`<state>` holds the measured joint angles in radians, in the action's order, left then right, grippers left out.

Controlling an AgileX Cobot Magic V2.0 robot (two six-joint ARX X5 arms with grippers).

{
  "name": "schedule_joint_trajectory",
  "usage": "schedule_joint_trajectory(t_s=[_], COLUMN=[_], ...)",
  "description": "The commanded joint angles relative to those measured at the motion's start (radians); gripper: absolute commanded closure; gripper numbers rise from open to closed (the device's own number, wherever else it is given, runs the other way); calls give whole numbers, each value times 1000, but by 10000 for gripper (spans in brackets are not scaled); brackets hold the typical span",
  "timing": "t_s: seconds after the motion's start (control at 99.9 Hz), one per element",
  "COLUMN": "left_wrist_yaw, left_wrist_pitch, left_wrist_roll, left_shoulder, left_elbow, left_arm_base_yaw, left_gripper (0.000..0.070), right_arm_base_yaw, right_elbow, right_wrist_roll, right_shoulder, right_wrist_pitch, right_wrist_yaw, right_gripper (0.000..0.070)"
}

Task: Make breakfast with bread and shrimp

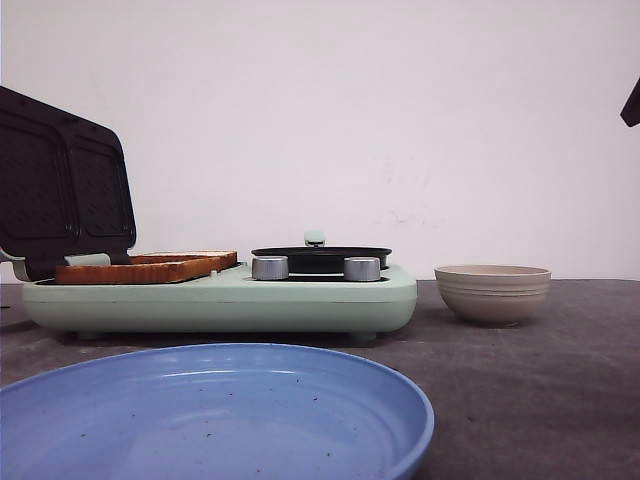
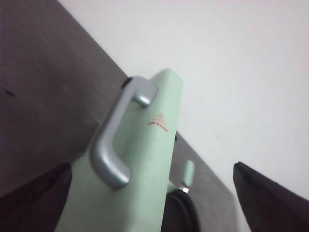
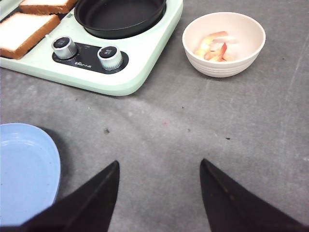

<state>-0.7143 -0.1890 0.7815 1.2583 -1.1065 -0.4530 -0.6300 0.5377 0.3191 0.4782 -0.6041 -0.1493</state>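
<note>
White wall behind, dark grey worktop [image 1: 560, 390] below, and the mint-green breakfast maker [image 1: 220, 297] was the landmark for everything. Its lid [image 1: 62, 185] stood raised at the far end from the bowl, dark grill plate facing in, so the toasting bay lay bare, and the bread [image 1: 140, 268] rested there, two slices flat side by side, golden crusts showing. Next to the bread, on the same maker, sat the black pan [image 1: 322, 258] with nothing visible in it, two silver knobs [image 3: 87, 49] in front of it. Just off the maker's pan end waited the beige ribbed bowl [image 3: 224, 42], and the shrimp [image 3: 213, 48] lay in it, pinkish-orange pieces, likely parked close for a short carry to the pan. On the camera side of the maker sat a blue plate [image 1: 215, 415], bare, probably for serving. Left tool [image 2: 154, 193] hung by the lid's outer face, its grey handle [image 2: 118, 135] between the dark fingers [image 2: 34, 198], spread wide and touching nothing. Right tool [image 3: 159, 193] hovered over bare worktop between plate and bowl, also spread wide and holding nothing. Shrimp not yet in the pan, so cooking looked barely begun.
</note>
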Motion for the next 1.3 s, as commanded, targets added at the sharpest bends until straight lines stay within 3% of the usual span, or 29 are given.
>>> schedule_joint_trajectory(t_s=[0.0, 0.18, 0.39, 0.741, 1.291], left_wrist_yaw=[-23, -34, -116, -116, -93], left_wrist_pitch=[53, 109, 185, 239, 286], left_wrist_roll=[78, 117, 127, 153, 154], left_shoulder=[40, 133, 224, 318, 319], left_elbow=[-24, -28, -28, -28, -28], left_arm_base_yaw=[-5, -5, 14, 61, 68], left_gripper=[104, 105, 105, 126, 681], right_arm_base_yaw=[-9, -9, -9, -9, -9], right_elbow=[2, 2, 2, 2, 2], right_wrist_roll=[9, 11, 13, 34, 41], right_shoulder=[3, 3, 3, 3, 3], right_wrist_pitch=[5, 5, 8, 35, 34], right_wrist_yaw=[2, 2, -2, -2, -2], right_gripper=[383, 383, 383, 383, 383])
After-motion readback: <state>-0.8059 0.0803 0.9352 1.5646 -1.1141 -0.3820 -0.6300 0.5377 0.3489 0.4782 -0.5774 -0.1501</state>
